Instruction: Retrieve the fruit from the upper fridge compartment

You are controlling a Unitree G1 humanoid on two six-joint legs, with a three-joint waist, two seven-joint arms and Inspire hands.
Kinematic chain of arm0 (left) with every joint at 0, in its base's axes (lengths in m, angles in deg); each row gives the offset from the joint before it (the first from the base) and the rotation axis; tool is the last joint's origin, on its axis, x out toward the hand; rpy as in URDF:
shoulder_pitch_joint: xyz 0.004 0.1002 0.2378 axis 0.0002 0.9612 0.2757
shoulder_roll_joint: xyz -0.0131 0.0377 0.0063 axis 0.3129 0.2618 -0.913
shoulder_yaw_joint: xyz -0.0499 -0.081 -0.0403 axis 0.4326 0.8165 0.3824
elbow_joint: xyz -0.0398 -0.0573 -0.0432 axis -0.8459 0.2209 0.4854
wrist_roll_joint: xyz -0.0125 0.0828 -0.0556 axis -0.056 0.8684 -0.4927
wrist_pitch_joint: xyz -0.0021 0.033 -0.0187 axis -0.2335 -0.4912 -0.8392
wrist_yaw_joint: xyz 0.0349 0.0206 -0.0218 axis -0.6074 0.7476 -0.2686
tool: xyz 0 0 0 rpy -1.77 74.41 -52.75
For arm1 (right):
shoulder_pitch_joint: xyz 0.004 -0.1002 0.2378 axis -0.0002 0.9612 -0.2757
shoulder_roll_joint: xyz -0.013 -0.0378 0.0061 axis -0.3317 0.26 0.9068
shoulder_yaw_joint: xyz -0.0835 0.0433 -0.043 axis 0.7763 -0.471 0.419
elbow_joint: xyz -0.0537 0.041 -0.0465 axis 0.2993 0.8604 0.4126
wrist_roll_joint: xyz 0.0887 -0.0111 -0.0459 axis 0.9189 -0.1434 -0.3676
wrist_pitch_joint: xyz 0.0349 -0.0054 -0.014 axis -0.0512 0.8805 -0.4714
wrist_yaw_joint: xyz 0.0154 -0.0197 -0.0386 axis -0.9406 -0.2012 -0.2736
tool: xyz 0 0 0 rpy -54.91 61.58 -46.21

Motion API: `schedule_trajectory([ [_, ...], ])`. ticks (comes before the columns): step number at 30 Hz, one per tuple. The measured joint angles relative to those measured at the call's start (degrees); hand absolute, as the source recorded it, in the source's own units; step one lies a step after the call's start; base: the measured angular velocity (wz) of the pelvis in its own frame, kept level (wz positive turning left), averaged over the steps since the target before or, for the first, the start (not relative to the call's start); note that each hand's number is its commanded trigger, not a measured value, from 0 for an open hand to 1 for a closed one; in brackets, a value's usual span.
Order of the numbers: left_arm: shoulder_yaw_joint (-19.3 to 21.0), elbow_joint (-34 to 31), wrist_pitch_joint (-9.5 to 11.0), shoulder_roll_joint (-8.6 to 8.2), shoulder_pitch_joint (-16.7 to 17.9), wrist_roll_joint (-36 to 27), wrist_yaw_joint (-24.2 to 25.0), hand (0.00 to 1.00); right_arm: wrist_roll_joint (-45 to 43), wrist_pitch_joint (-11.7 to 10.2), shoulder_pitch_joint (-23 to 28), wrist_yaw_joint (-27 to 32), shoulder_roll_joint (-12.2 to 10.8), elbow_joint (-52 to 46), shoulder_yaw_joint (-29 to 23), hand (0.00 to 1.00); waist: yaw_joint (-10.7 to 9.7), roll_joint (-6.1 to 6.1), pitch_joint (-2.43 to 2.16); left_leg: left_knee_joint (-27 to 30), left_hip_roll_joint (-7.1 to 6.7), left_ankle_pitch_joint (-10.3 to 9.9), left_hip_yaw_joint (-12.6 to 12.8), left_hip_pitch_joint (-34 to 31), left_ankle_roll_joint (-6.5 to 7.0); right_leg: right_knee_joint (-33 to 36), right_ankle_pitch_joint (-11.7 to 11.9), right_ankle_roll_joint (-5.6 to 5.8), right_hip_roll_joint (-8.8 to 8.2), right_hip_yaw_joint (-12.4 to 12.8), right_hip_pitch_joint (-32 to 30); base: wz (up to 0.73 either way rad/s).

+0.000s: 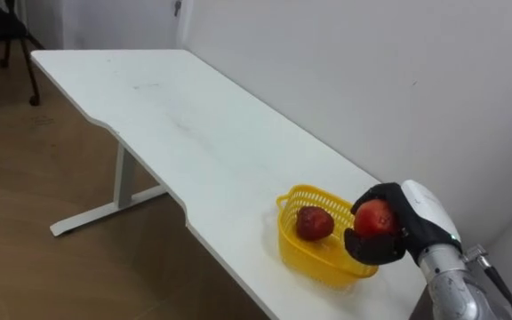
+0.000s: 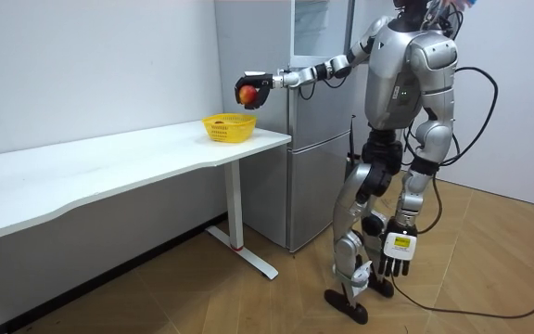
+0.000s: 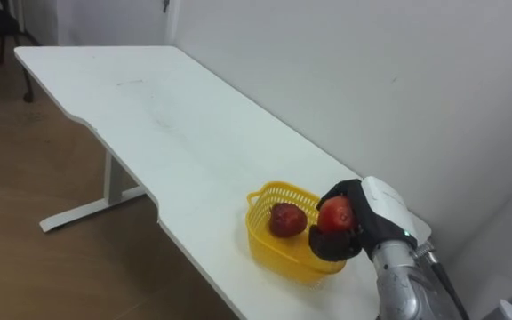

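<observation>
White table [image 1: 176,124] against a plain wall runs away from you, and your right hand [image 1: 412,227] is out over its near end. Its dark fingers are curled round a red fruit [image 1: 376,216], which shows between them; the side against the palm is hidden, so you can't tell what kind of fruit it is. The wrist and forearm are cut off at the lower right edge of the eye views.

Just below and left of the hand sits a yellow basket [image 1: 314,260] near the table's edge. The hand covers its right end in the eye views, but the room view shows the hand raised clear of it. A darker fruit [image 1: 314,222] lies inside the basket.

In the room view your arm is stretched almost level from the shoulder toward the table. You stand upright in front of the fridge [image 2: 313,121], and your arm crosses its upper part, which is hard to make out. Your left hand [image 2: 395,252] hangs by your thigh.

Far beyond the hand, past the table's other end, a dark chair [image 1: 3,36] is cut off by the frame.
</observation>
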Motion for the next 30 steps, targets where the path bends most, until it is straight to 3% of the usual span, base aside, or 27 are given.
schedule_trajectory([
  [7, 0.0, 0.0, 0.0, -0.01, -0.1, 0.0, 0.0, 0.0, 0.1, 0.0, 0.0, 0.3, -1.4, 0.3, 0.0, 0.0, 0.0, -0.12, -0.06, 0.1, -0.07, 0.1, -0.6, -0.2, -0.1, 0.0, 0.0, 0.0, 0.1, 0.0, 0.0, 0.05],
  [30, -1.1, -0.3, -0.4, 0.02, -0.1, 0.0, 0.0, 0.0, 0.2, 0.0, 0.0, 0.7, -1.6, 0.6, 0.0, 0.0, 0.0, -0.08, -0.03, 0.2, -0.51, 0.1, -1.0, -0.4, -0.13, 0.0, 0.0, 0.0, 0.03, -0.5, -0.1, 0.01],
])
